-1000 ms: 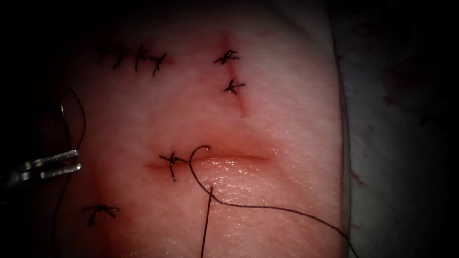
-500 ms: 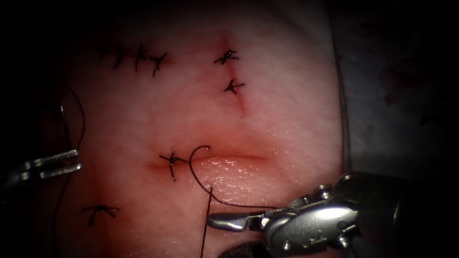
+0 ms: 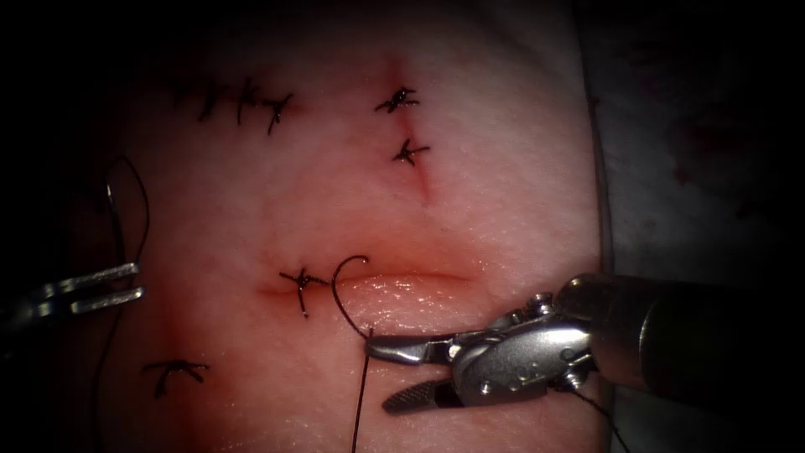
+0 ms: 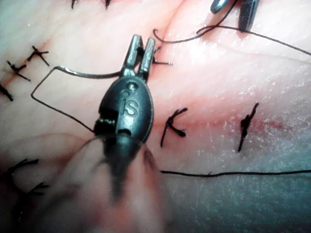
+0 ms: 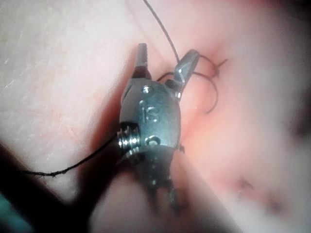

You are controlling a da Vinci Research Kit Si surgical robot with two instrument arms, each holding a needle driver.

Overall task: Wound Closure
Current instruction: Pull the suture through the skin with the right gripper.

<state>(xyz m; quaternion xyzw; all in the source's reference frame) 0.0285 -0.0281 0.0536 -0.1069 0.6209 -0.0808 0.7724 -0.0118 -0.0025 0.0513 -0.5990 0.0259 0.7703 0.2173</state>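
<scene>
The tissue point(image 3: 470, 193) has a horizontal cut point(image 3: 419, 276) with one knotted stitch point(image 3: 302, 281) at its left end. Just right of that stitch a loop of thread point(image 3: 337, 289) rises from the cut, and a strand runs down toward the front. My right tool point(image 3: 379, 376) lies below the cut with its jaws open on either side of that strand, holding nothing; its own view shows the jaws point(image 5: 165, 58) spread beside the loop point(image 5: 210, 92). Far left of the cut, my left tool point(image 3: 138, 282) holds the curved needle point(image 3: 113, 218) near one end, clear of the tissue; the needle point(image 4: 92, 74) enters its jaws point(image 4: 144, 40).
Finished stitches sit at the upper left point(image 3: 243, 102), along a short cut at upper centre point(image 3: 404, 126) and at the lower left point(image 3: 174, 369). The tissue's right edge point(image 3: 599, 210) borders a grey cloth point(image 3: 696, 168). Thread trails from the needle in a loop point(image 4: 43, 102).
My right tool came in from the lower right and moved up and left to the thread strand below the cut. The left tool and needle stayed still.
</scene>
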